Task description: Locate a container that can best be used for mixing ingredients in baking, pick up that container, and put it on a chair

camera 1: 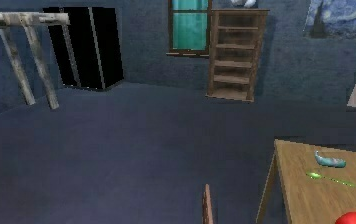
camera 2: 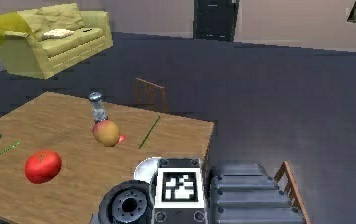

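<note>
A pale grey round thing (camera 2: 146,168), shaped like a bowl's rim, lies on the wooden table (camera 2: 56,125) near its front edge, partly hidden behind the arm's marker square (camera 2: 181,188). My gripper (camera 2: 124,205) shows as a dark body just left of that square, low over the table. Its far end is hard to make out, so I cannot tell whether it holds anything. A wooden chair back (camera 2: 151,93) stands at the table's far side. Another chair back (camera 1: 206,205) rises at the forward view's bottom edge beside the table (camera 1: 296,175).
On the table lie a red tomato (camera 2: 43,165), an apple (camera 2: 106,132), a small shaker (camera 2: 97,103) and a thin stick (camera 2: 149,130). A yellow sofa (camera 2: 56,38) stands beyond. Ahead are a black cabinet (camera 1: 91,45), a wooden shelf (camera 1: 234,55) and open dark floor (camera 1: 136,140).
</note>
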